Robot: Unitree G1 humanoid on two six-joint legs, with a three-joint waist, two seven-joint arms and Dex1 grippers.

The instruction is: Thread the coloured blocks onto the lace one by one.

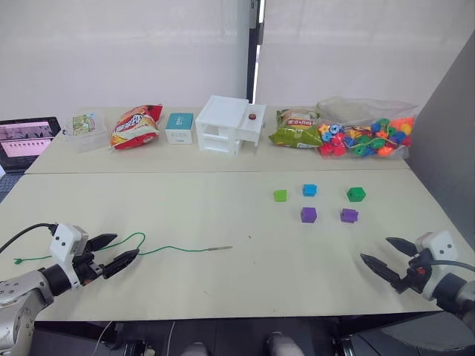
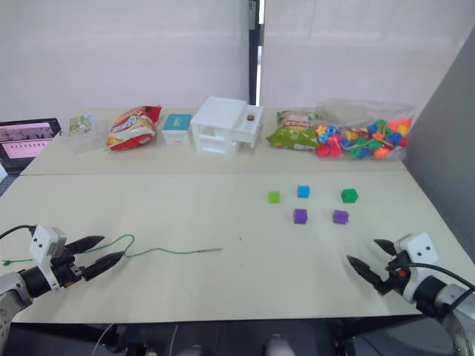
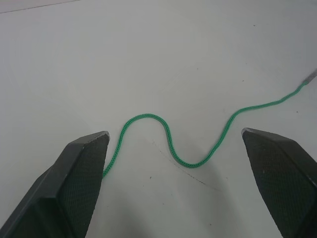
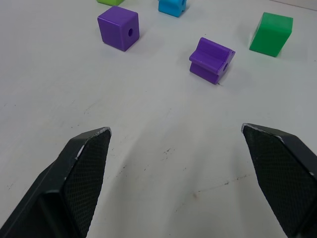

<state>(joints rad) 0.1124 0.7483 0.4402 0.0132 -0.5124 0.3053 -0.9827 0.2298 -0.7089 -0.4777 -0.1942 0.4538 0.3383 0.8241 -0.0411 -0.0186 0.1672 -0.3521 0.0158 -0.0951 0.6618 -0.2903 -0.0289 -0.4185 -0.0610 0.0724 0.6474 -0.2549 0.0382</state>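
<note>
Both grippers [image 1: 111, 252] [image 1: 387, 252] gape near the front edge; lace [image 1: 178, 249] ungrasped.

Light is bright, even and diffuse, from overhead. The table [image 1: 223, 222] shows no glare and only faint, soft shadows beside the blocks [image 4: 119, 27] and under the lace [image 3: 168, 144]. Head views are sharp from the table's near edge to its far edge. Wrist views stay crisp, fingers [image 4: 74, 183] included, with mild wide-angle stretching at the edges.

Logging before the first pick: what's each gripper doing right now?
Left gripper: open, empty, with the lace on the table between its fingers.
Right gripper: open, empty.
</note>
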